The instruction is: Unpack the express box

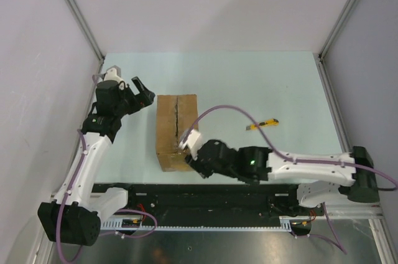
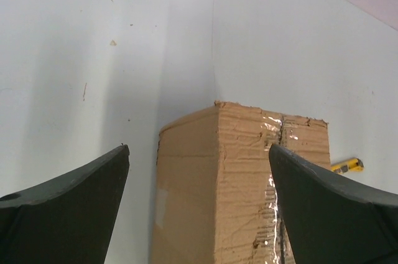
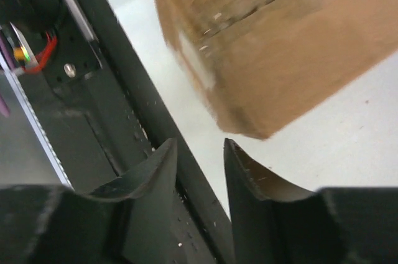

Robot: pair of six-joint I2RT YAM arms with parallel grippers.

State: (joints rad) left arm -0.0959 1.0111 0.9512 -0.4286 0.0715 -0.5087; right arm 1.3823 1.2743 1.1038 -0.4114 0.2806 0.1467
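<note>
**Item 1: brown corrugated cardboard express box** (image 1: pixel 177 130), rectangular.
- Position: stands on the pale table (image 1: pixel 280 89), just ahead of the left claw (image 1: pixel 144 90) and slightly to its right. It is also just ahead of the right claw (image 3: pixel 199 144), whose tips sit at the carton's near corner.
- Condition: the top flaps lie flat and meet at a dark centre seam (image 1: pixel 178 121). Glossy clear tape (image 2: pixel 273 174) runs over the far end. Whether the tape is slit cannot be told. A white label (image 3: pixel 196 58) sits on the side facing the right claw, blurred.

**Item 2: left claw.**
- State: released, jaws spread wide, nothing between them.
- Contact: apart from the carton, facing its far end.

**Item 3: right claw.**
- State: jaws drawn near each other with a narrow gap, and nothing gripped in that gap.
- Contact: whether a tip touches the cardboard cannot be told.

**Item 4: yellow utility knife** (image 1: pixel 264 124).
- Position: lies on the table well apart from both claws, beyond the right arm, with no claw touching it.

**Progress (judged).**
- Done: both claws are stationed at opposite ends of the carton.
- Left: nearly all of the task. The seam is to be opened, the flaps folded back and the contents lifted out.
- No contents are visible, either inside the carton or on the table.
</note>
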